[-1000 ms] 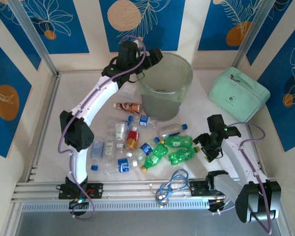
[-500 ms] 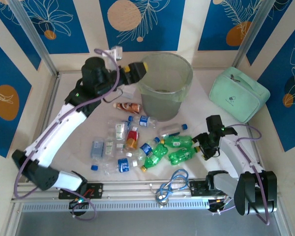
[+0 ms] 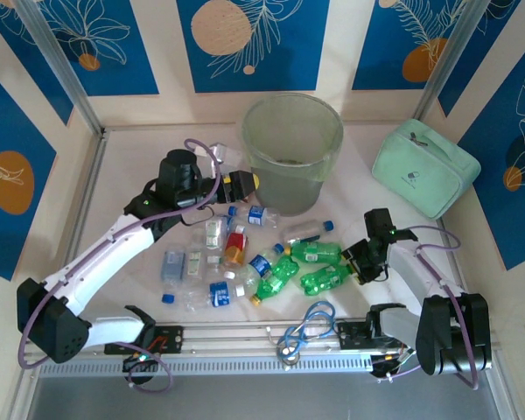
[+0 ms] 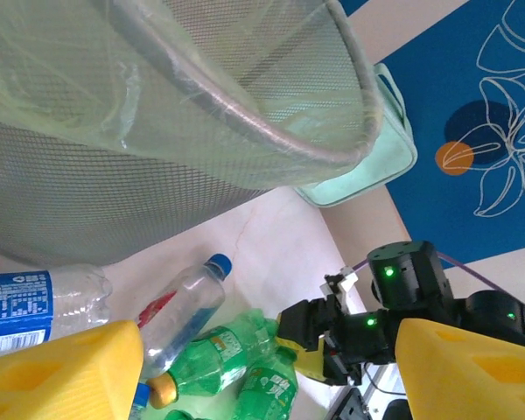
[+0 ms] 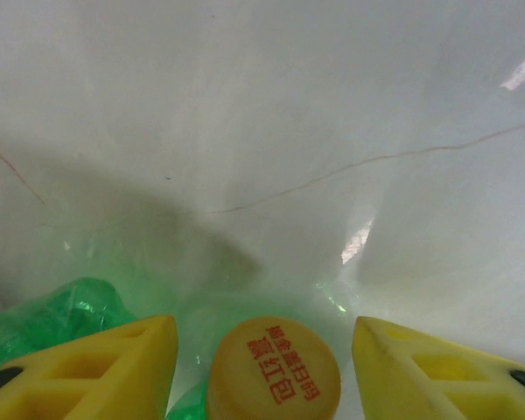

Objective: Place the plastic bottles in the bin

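right fingers (image 5: 87, 372) open astride cap (image 5: 274, 374) of green bottle (image 3: 325, 278)
centre, then close firmly; left fingers (image 4: 61, 372) open, empty, at bin's (image 3: 334, 127) 9 o'clock

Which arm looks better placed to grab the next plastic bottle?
Right. The right gripper has its yellow fingers either side of the yellow cap of a crushed green plastic bottle. The left gripper hangs open beside the tall translucent pale green bin, gripping nothing.

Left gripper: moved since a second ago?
Yes. The left gripper has swung off the rim of the bin and come toward the near side, now beside the bin's left wall.
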Controlling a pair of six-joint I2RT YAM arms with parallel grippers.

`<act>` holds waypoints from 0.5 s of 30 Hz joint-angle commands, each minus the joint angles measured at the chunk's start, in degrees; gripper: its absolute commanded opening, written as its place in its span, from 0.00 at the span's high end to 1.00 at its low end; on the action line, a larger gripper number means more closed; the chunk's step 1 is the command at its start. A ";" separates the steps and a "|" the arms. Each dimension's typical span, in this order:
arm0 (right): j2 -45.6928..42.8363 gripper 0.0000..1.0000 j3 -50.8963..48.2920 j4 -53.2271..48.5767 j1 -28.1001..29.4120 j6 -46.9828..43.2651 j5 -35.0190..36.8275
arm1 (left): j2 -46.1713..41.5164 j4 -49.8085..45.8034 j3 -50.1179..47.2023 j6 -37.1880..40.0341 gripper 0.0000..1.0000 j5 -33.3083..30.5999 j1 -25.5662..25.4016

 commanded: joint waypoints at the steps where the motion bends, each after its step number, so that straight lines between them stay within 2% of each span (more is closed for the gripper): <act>1: -0.96 0.49 -0.94 -0.56 -0.24 1.28 -0.05 | -0.80 2.23 -0.07 -0.04 0.25 2.02 -0.69; 9: -4.58 0.61 0.45 -3.98 -0.71 0.07 1.44 | -0.08 1.82 0.14 0.23 0.25 1.14 -0.71; 15: -11.66 0.65 5.20 -9.04 -0.69 -2.23 3.37 | -0.08 1.20 1.45 1.27 0.21 1.43 -0.72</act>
